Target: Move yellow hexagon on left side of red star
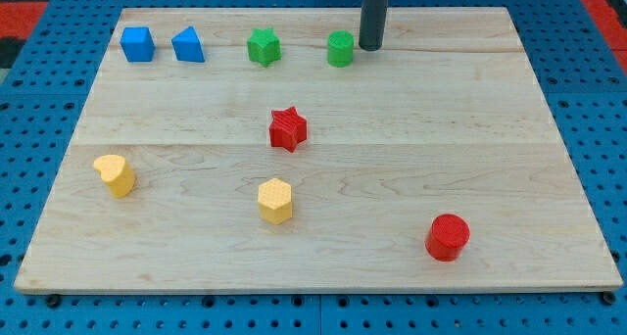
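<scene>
The yellow hexagon point(275, 200) is sitting on the wooden tabletop point(490, 159), just below the red star point(287, 128) and slightly toward the view's left of it, with a clear gap between them. It is looking like a small, rigid, light block with flat faces, so it is likely sliding easily on the smooth wood and possibly turning if pushed off-centre. There is no taking hold here: the arm is carrying no pincer, only a rod, so nothing is spread or pinching. A push is probably best placed squarely on a flat side, on the face away from the spot to the left of the red star.

The tip point(370, 47) is standing well above and to the right of the red star, near the tabletop's top edge, just beside the green cylinder point(340, 49) and far from the yellow hexagon.

Up and left of the red star, a green star point(264, 47), a blue triangular block point(187, 45) and a blue cube point(137, 43) are lining the top. A yellow heart point(116, 174) is lying far left of the red star and lower; a red cylinder point(448, 237) is lying down and right.
</scene>
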### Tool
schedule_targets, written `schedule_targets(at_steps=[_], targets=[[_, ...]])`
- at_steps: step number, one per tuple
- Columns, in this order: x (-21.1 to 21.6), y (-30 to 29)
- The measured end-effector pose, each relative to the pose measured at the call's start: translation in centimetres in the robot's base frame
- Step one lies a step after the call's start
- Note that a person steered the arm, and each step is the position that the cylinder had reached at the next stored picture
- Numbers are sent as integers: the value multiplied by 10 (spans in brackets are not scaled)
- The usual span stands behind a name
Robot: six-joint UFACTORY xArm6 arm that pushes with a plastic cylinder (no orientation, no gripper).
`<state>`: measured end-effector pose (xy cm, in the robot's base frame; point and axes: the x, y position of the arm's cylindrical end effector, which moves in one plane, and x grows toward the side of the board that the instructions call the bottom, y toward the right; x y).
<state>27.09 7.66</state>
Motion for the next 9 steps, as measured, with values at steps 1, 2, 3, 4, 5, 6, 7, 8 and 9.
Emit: schedule_targets(at_steps=[1,2,3,4,5,6,7,8,9], targets=[[3,1],[30,17],[76,18],[122,20],[174,21],[244,-2],[279,-54],[279,-136],[263,-157]])
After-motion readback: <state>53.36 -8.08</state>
